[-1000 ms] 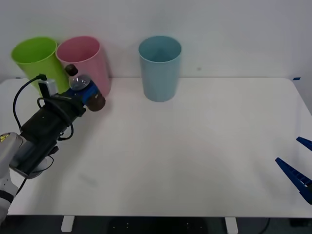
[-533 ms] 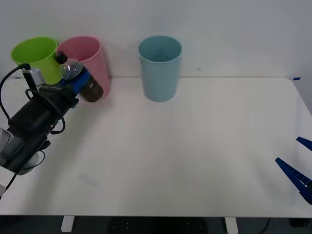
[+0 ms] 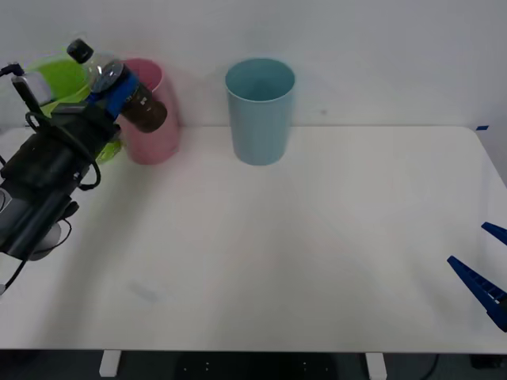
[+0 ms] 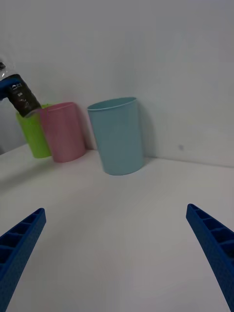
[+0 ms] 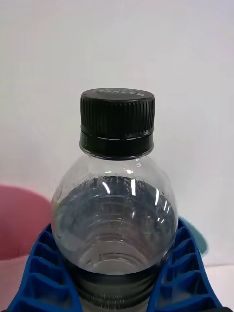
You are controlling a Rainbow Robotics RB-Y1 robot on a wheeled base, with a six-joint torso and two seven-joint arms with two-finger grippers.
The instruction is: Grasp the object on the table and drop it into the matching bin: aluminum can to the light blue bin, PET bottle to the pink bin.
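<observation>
My left gripper point(image 3: 117, 89) is shut on the PET bottle point(image 3: 146, 112), a small bottle of dark liquid with a black cap point(image 5: 117, 118). The bottle is held tilted in the air, its base over the near rim of the pink bin point(image 3: 153, 131) and its cap towards the lime green bin. In the left wrist view the blue fingers point(image 5: 43, 273) clasp the bottle's body point(image 5: 115, 214). The light blue bin point(image 3: 260, 111) stands to the right of the pink one. My right gripper point(image 3: 485, 269) hangs open over the table's point(image 3: 317, 237) front right corner.
A lime green bin point(image 3: 54, 80) stands left of the pink bin, partly behind my left arm. The right wrist view shows the pink bin point(image 4: 63, 131), the light blue bin point(image 4: 118, 136), the green bin point(image 4: 30, 139) and the raised bottle point(image 4: 20, 96). A wall rises behind the bins.
My left arm has lifted the bottle straight up, from beside the pink bin's wall to rim height. The right arm has not moved.
</observation>
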